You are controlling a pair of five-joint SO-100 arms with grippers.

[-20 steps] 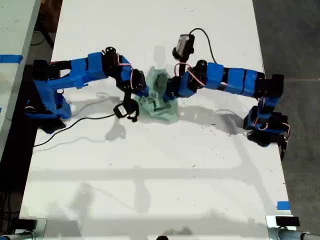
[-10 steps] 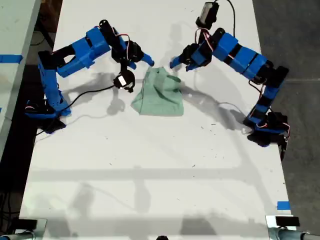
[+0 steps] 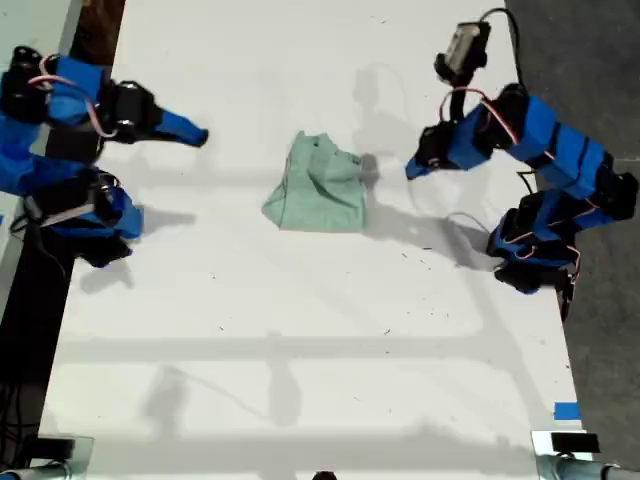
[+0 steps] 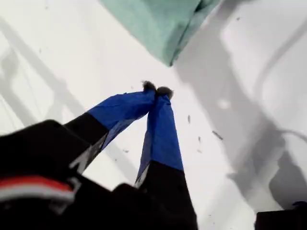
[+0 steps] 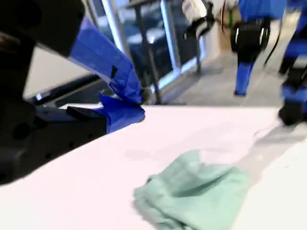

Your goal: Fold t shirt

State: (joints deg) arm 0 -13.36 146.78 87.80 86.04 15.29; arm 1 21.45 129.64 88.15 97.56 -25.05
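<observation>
T shirt: the small pale mint-green wrinkled cloth t shirt point(image 3: 318, 187) lies bunched and folded over on the white table point(image 3: 300, 330), near the middle between the two arms and toward the exterior view's top; nothing touches it.
First gripper: my first gripper point(image 4: 157, 89), blue-taped with black tips, hangs over bare table just short of the shirt's corner point(image 4: 165, 28); its jaws are pressed together with nothing between them. The view along it matches the arm on the exterior view's right point(image 3: 415, 168).
Second gripper: my second gripper point(image 5: 136, 108), on the exterior view's left point(image 3: 195, 135), is raised well apart from the shirt point(image 5: 192, 196); its blue jaws meet at the tips, holding nothing.
Table edge: a blue tape mark point(image 3: 566, 410) sits at the exterior view's lower right.
</observation>
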